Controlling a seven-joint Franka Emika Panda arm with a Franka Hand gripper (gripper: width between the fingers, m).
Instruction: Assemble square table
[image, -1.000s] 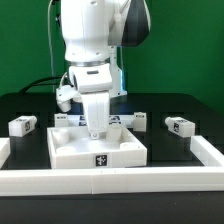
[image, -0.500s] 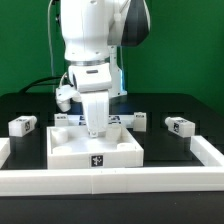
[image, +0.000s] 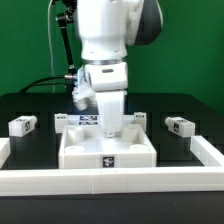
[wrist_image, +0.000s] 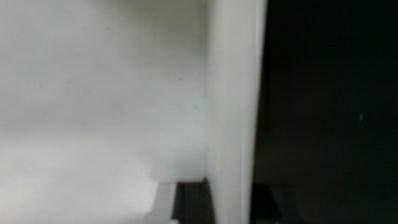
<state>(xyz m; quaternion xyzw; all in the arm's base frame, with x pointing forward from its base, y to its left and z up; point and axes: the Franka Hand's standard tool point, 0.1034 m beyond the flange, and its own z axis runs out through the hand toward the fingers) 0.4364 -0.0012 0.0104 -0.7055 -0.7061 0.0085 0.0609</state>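
The white square tabletop (image: 108, 152) lies rimmed side up on the black table, a tag on its front wall. My gripper (image: 111, 129) reaches down into it and is shut on its back rim wall. In the wrist view the thin white rim (wrist_image: 235, 100) runs between my two dark fingertips (wrist_image: 192, 206), with the gripper (wrist_image: 231, 208) closed on it. One white leg (image: 22, 126) lies at the exterior view's left and another leg (image: 179, 127) at its right. Two more tagged pieces (image: 140, 119) sit behind the tabletop, partly hidden.
The long white border wall (image: 120, 182) runs along the front and up the exterior view's right side (image: 212, 152), just in front of the tabletop. Cables hang behind the arm at the back left.
The jaws have closed on the rim. The gripper and the tabletop have shifted toward the exterior view's right.
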